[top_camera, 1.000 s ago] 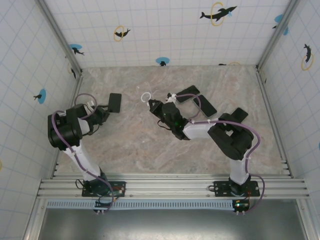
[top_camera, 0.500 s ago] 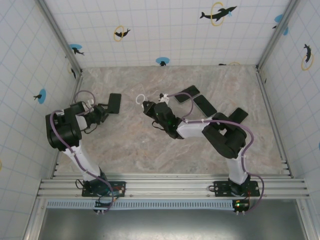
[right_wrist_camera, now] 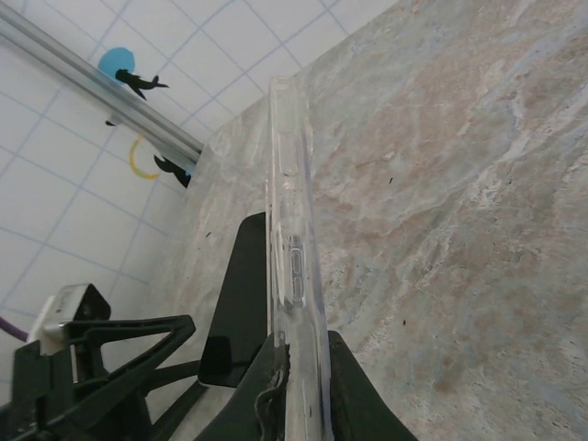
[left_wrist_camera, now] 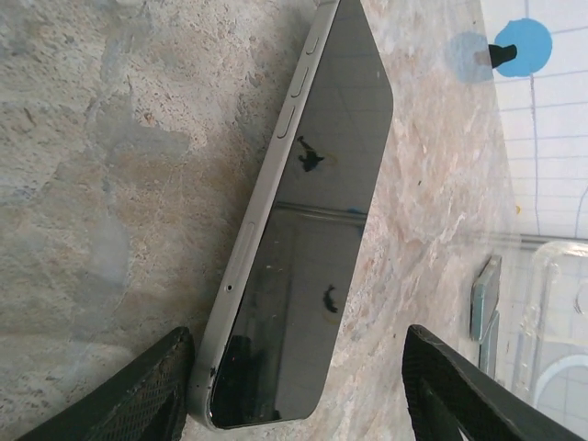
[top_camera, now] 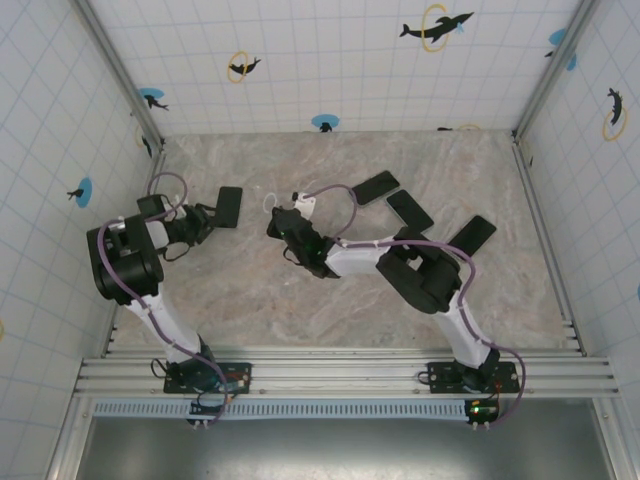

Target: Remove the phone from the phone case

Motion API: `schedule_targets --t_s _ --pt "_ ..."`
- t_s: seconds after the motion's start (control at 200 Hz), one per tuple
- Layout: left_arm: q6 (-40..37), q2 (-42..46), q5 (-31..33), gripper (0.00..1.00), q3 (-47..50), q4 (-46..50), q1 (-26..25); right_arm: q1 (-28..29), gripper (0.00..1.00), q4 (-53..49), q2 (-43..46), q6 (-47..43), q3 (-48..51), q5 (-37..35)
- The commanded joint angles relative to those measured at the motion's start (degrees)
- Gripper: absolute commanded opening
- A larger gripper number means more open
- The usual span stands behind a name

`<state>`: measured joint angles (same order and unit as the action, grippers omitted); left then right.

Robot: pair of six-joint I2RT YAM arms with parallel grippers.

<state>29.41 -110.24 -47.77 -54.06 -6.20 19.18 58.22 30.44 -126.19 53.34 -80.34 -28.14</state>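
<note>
**Phone bare on the bench, case pinched in the right jaws**

The left jaws stand apart. The phone [left_wrist_camera: 312, 230] lies flat and screen up on the bench [left_wrist_camera: 110, 138], with its near end between them. One finger [left_wrist_camera: 129, 390] sits at the phone's near corner, touching it or just beside it; I cannot tell which. The other finger [left_wrist_camera: 469, 395] is clear of the opposite edge, with bare bench showing in the gap. The phone runs straight away from the jaws, its metal side and buttons uncovered.

The right jaws are clamped on the clear case [right_wrist_camera: 292, 230], which stands on edge and rises out from between them. Just past the case, on its left, lies the phone. From above, case and phone are near each other but apart. Three other dark phones [top_camera: 375, 186] lie well to the right of the right jaws, towards the right wall.
</note>
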Motion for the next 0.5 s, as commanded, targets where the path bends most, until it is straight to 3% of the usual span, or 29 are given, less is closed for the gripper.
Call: schedule_targets --t_s 0.0,0.2,0.495 --pt "-3.45 -1.04 4.21 0.63 -0.2 10.13 0.46 0.84 0.03 -3.7 -2.66 -0.82 -5.05 -5.95" --pt "-5.84 0.08 6.39 0.66 -1.06 13.97 0.53 0.93 0.04 -4.14 -7.88 0.6 -9.57 -7.44" --pt "-3.45 6.09 9.28 0.67 -0.72 16.25 0.27 1.2 0.07 -3.07 -12.93 3.24 -12.96 -7.94"
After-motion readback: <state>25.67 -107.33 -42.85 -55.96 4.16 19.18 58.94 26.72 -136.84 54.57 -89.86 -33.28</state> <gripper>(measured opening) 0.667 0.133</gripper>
